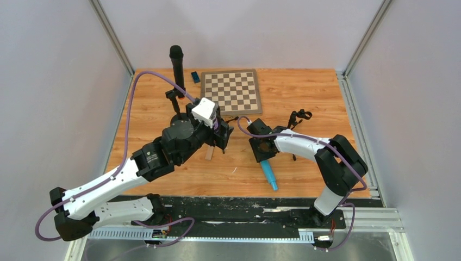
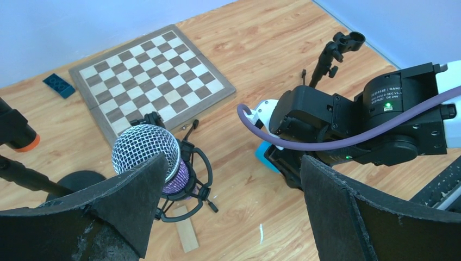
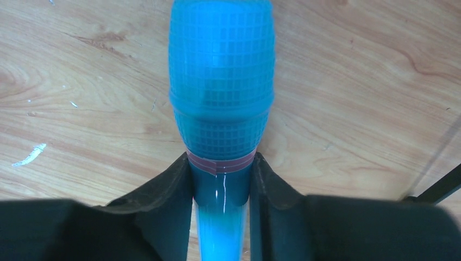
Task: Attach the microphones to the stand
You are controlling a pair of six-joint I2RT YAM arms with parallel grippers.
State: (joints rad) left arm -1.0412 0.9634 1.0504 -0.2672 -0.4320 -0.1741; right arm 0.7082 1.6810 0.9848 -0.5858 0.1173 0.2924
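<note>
Two black-and-white arms reach out from the near table edge: the left stretches diagonally toward the centre, the left gripper (image 2: 232,160) spread wide, while the right folds inward at its elbow, the right gripper (image 3: 221,163) angled downward, fingers clamped around the light blue microphone (image 3: 220,81).

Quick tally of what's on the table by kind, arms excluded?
Microphones: 3 (black microphone, light blue microphone, purple microphone)
Stands: 3 (pole stand, shock-mount stand, empty clip stand)
Chessboard: 1
Blue block: 1
Wooden strip: 1
Total: 9
</note>
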